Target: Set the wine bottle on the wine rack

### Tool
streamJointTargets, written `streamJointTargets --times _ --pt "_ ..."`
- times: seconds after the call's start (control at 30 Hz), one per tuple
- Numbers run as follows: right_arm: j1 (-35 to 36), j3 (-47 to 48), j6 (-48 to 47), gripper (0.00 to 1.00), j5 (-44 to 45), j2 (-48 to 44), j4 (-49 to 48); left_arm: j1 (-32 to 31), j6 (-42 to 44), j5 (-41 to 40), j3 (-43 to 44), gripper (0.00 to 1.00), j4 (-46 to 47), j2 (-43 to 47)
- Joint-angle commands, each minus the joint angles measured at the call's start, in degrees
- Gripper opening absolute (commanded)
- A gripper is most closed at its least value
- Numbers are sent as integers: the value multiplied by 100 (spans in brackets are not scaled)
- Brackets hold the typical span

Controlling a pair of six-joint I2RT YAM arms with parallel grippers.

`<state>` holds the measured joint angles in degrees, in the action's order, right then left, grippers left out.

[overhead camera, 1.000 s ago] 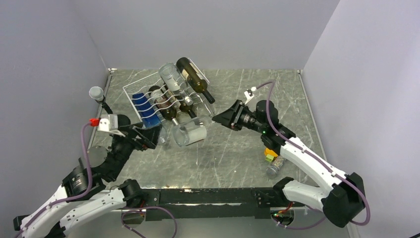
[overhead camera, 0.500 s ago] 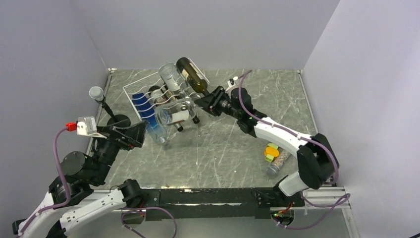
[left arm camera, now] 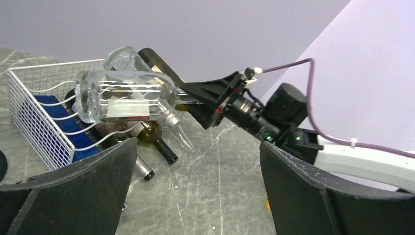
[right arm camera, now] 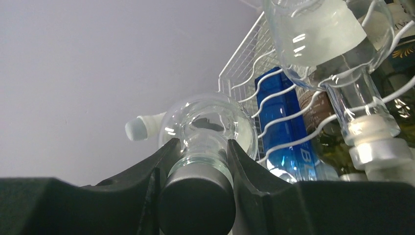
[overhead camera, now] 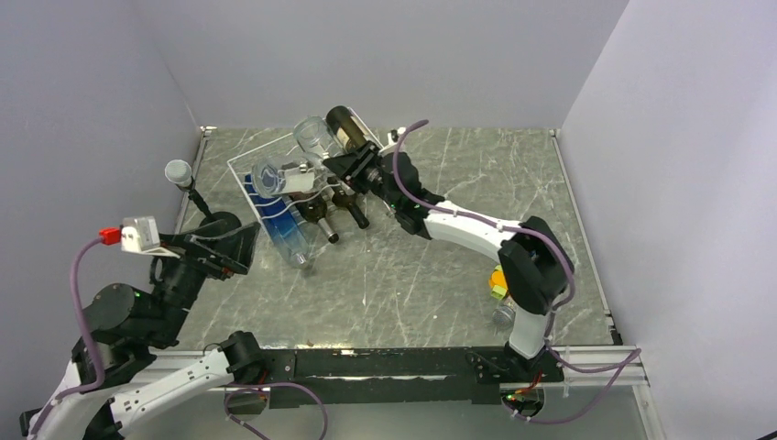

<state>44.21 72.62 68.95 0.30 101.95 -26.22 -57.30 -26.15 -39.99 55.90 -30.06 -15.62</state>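
My right gripper (overhead camera: pixel 334 169) is shut on the black-capped neck of a clear glass wine bottle (overhead camera: pixel 282 176) and holds it lying level above the white wire wine rack (overhead camera: pixel 240 174). In the right wrist view the fingers (right arm camera: pixel 161 161) clamp the neck just behind the cap, with the bottle's (right arm camera: pixel 208 120) round shoulder ahead. The left wrist view shows the bottle (left arm camera: pixel 125 95) over the wine rack's (left arm camera: pixel 29 115) wavy rods. My left gripper (overhead camera: pixel 240 246) stands wide open and holds nothing, high at the near left, short of the wine rack.
The wine rack holds a blue bottle (right arm camera: pixel 284 122), another clear one (right arm camera: pixel 323 34) and dark ones (overhead camera: pixel 353 133). A black microphone stand (overhead camera: pixel 180 174) rises at the left edge. Orange and yellow pieces (overhead camera: pixel 500 280) and a small jar (overhead camera: pixel 507 313) lie at the right.
The right arm has carried the clear bottle toward the far left, over the rack. The left arm has drawn back toward the near left.
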Motion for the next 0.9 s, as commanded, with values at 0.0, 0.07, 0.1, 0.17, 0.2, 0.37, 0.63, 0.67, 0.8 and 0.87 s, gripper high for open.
streamJointTargets --times 0.0,0.07,0.1,0.17,0.2,0.37,0.63,0.67,0.8,0.87 --pt "182 925 484 0 891 147 -2409 17 78 -65 431 99 -260 20" --pt "261 1014 406 0 1190 282 -2579 17 90 -33 528 99 -320 11" --pt "290 1044 370 0 1334 332 -2637 17 100 -21 557 99 -336 12" --pt "357 1094 310 0 1654 449 -2783 17 93 4 598 99 -373 7" --pt "394 1122 299 0 1787 503 -2855 17 93 1 612 99 -382 13" --pt "479 1264 403 0 2204 765 -3124 17 94 -22 583 99 -441 23" --pt "502 1885 443 0 2342 1275 -3484 16 93 -94 557 99 -526 89" --pt "501 1940 503 0 2343 1356 -3554 12 93 -108 568 99 -539 94" --pt "538 2128 697 0 2373 1631 -3682 17 133 -143 567 99 -537 121" --pt "596 2169 621 0 2479 1704 -3726 16 157 -132 568 99 -522 114"
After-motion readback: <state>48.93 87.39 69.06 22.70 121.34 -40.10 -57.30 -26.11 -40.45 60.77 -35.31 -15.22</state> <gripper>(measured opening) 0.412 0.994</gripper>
